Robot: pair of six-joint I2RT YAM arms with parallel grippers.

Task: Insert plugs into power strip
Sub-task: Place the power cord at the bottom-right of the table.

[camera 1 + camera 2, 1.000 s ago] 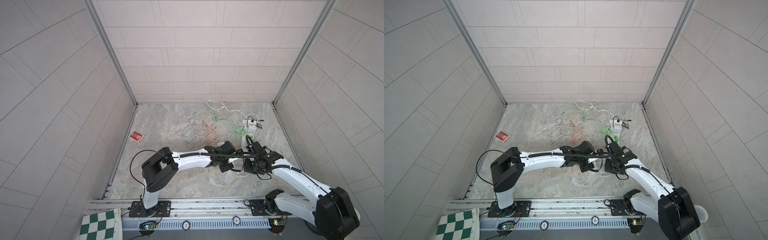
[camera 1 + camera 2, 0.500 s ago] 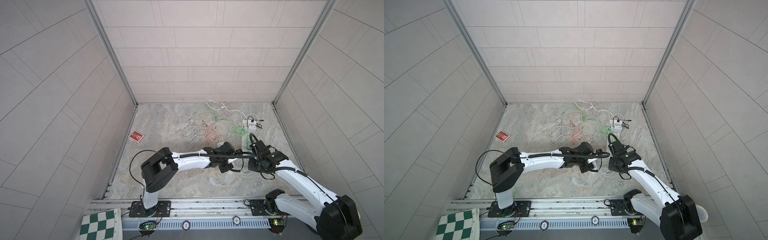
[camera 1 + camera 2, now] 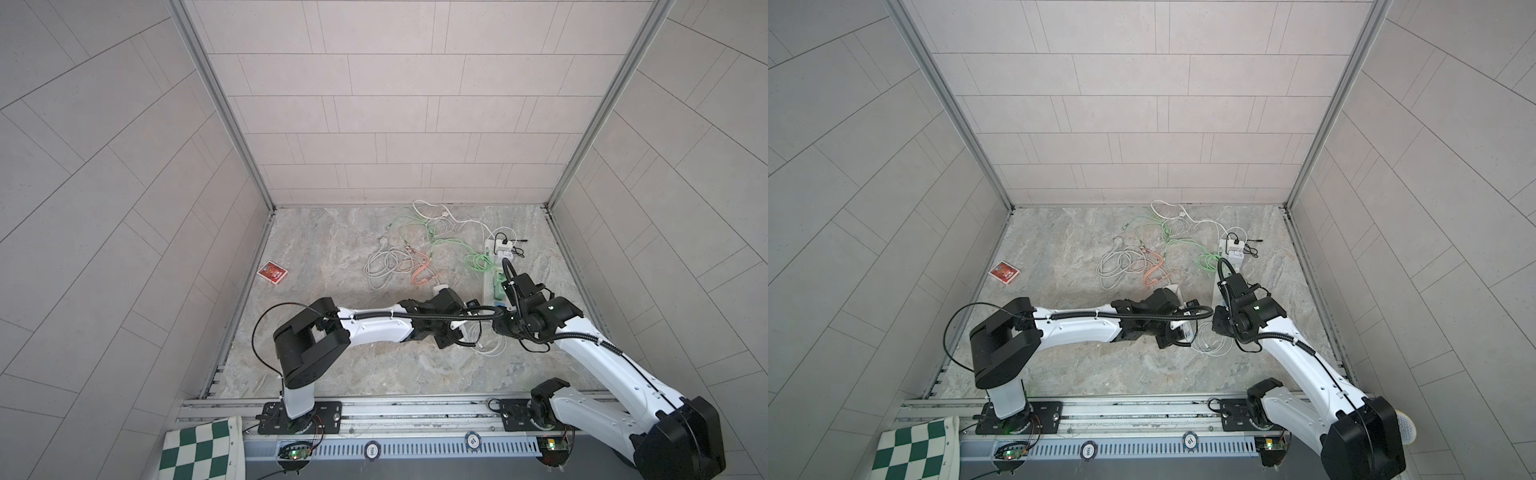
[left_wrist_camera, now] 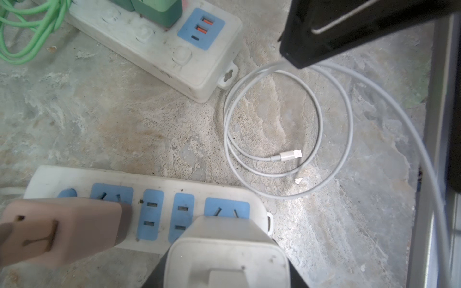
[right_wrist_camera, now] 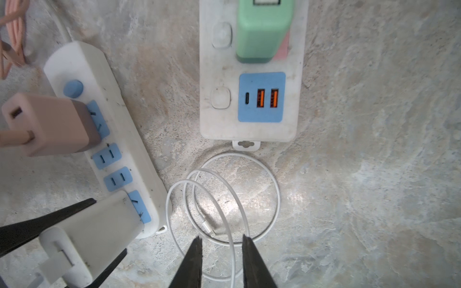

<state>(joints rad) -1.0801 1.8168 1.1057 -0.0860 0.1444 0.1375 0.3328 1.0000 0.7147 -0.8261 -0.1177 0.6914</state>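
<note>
White plastic fills the left end effector (image 5: 109,224): its black fingers are clenched on both sides of the white charger adapter (image 4: 224,251). The adapter's face meets the last blue socket of the near power strip (image 4: 159,180). We cannot tell whether its prongs are fully home.

At the strip's other end the dusty pink adapter (image 5: 50,124) sits in a socket, and the two two-slot sockets between stand empty.

The right end effector (image 5: 220,241) has its jaws parted a little and grasps nothing. It hangs over the coiled white cable (image 5: 224,159) on the bench (image 5: 374,174). In both top views it is at about three o'clock from the left one, just beside it. At about one o'clock lies a second strip (image 5: 249,129) carrying the mint green adapter (image 5: 262,30).

We judge the step in hand to be seating the white adapter. Next we would press it straight along its prongs, perhaps with the right end effector steadying the strip, and then let go.
</note>
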